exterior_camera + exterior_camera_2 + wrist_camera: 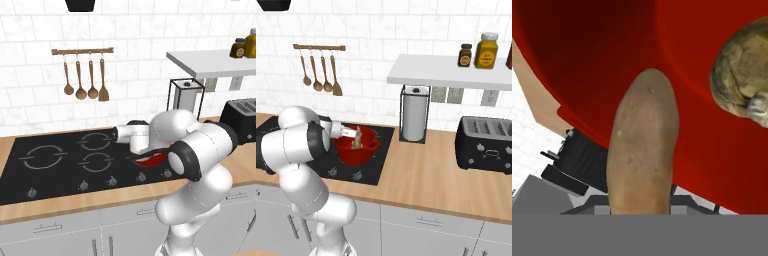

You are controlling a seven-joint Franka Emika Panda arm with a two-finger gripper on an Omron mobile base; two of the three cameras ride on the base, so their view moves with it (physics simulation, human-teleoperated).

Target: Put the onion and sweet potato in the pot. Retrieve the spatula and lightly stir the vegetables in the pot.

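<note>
We have the sweet potato [643, 145] clamped in the end effector [351, 133], held lengthwise so its rounded tip points out ahead of the fingers and into the pot [357, 148]. The pot sits on the right side of the black cooktop [55, 160], and from the right base view the sweet potato [358, 137] stands over the pot's opening, poking up above the rim. In the hand view the red inner wall spreads behind it, and the onion [743, 75] already lies on the pot's floor, off to one side of the sweet potato and apart from it.

The step in hand, as we judge it, is the release. To do it well we keep the sweet potato well inside the rim before letting go, so that it slides down the wall and does not tip out onto the cooktop. We lower a little further if there is room, open the fingers fully and cleanly, and then lift away along the sweet potato's own axis so the fingers do not drag it back up or knock the pot's near handle. Dropping it beside the onion, not on top, keeps both from bouncing.

The spatula [103, 81] hangs on the wall rail [82, 51] with the wooden spoons, waiting for the stirring.
</note>
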